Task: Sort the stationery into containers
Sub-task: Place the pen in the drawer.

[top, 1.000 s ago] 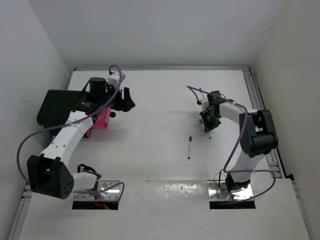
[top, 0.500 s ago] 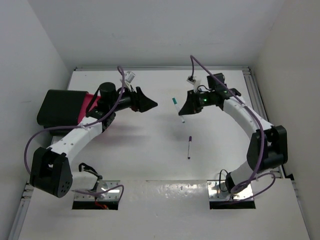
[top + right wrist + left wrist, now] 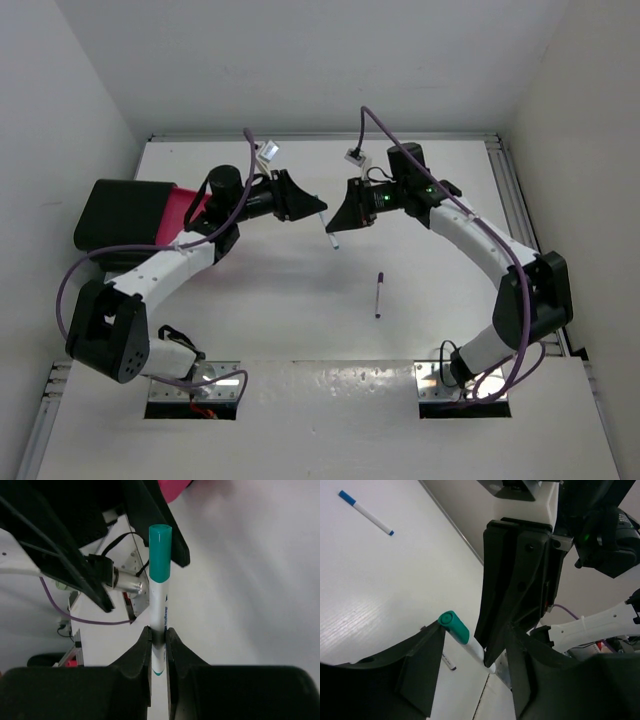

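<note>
A flat white table [image 3: 300, 310] is being closed in by plain white walls [image 3: 300, 60] at the back and on both sides. The black box [image 3: 115, 215] is being shown at the table's left edge. The pink tray [image 3: 181, 205] is being pressed right up against the box's right side and is partly being hidden by the left arm. Well to the right of the box, up in the air over the middle of the table, a teal-capped pen [image 3: 160, 595] is being pinched tight near its lower end by the right gripper [image 3: 158, 635]. The pen's cap end is being flanked by the left gripper [image 3: 312, 206], whose fingers are being held wide apart, with nothing being squeezed. Farther right of the box, and nearer the arm bases, a loose pen [image 3: 378, 295] is being shown flat on the table, all by itself. A metal rail [image 3: 503, 180] is being shown along the table edge farthest from the box. Plenty of bare white table is being offered for moving between the box and the loose pen.
</note>
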Robot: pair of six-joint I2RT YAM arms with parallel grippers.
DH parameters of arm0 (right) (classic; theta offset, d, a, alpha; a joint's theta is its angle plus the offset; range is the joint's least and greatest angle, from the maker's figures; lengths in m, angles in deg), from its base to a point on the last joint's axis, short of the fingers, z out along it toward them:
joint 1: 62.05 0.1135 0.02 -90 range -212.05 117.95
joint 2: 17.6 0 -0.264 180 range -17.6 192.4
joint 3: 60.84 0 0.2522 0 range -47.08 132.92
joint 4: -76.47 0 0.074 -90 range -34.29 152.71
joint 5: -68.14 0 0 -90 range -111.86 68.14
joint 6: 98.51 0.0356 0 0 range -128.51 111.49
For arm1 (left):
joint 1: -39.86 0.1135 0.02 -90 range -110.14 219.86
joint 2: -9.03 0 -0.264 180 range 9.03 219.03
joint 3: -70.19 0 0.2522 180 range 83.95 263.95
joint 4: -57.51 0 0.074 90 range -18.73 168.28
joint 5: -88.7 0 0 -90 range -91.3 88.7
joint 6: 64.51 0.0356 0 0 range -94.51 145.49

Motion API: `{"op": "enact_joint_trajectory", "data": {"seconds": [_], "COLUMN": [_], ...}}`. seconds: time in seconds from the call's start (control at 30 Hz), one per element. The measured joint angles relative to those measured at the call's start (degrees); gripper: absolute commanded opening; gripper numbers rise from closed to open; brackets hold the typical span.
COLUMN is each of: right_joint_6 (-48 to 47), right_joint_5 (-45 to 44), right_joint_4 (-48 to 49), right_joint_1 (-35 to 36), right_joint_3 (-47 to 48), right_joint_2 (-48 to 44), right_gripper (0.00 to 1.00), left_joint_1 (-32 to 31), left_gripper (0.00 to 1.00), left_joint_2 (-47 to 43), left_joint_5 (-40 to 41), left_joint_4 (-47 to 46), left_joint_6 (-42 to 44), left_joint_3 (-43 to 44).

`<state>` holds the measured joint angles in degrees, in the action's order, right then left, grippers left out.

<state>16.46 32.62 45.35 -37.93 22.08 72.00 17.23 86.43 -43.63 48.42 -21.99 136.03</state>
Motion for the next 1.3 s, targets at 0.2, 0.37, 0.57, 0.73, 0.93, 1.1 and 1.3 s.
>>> {"op": "enact_joint_trajectory", "data": {"seconds": [0.2, 0.37, 0.57, 0.73, 0.93, 1.1, 1.3], "right_joint_6": [2.3, 3.0, -0.4, -7.6, -8.2, -6.2, -4.3], "right_joint_5": [0.2, -0.3, -2.8, -13.2, -21.6, -25.9, -29.8], "right_joint_4": [2.4, 3.3, -1.2, -10.6, -13.5, -14.1, -13.1], "right_joint_1": [0.4, 1.0, -2.6, -9.7, -13.9, -13.9, -13.9], "right_joint_3": [1.3, 1.3, 1.5, 1.6, -11.2, -20.3, -21.6], "right_joint_2": [0.0, 0.0, -1.1, -1.9, -7.1, -10.0, -10.6], "right_gripper": [0.08, 0.52, 0.6, 0.57, 0.58, 0.58, 0.58], "left_joint_1": [0.0, 2.6, 12.8, 19.7, 25.9, 26.4, 26.1], "left_gripper": [0.07, 0.0, 0.0, 0.0, 0.01, 0.03, 0.09], "left_joint_2": [0.1, 0.0, 3.5, 5.2, 8.2, 12.2, 15.1], "left_joint_5": [0.1, -1.5, 4.2, 17.6, 28.4, 31.3, 33.7], "left_joint_4": [-1.0, 1.2, 34.0, 55.1, 70.7, 74.4, 75.6], "left_joint_6": [-2.3, -2.5, 19.2, 39.1, 49.3, 50.7, 50.9], "left_joint_3": [-0.8, -0.3, 20.1, 36.7, 38.1, 35.7, 35.5]}}
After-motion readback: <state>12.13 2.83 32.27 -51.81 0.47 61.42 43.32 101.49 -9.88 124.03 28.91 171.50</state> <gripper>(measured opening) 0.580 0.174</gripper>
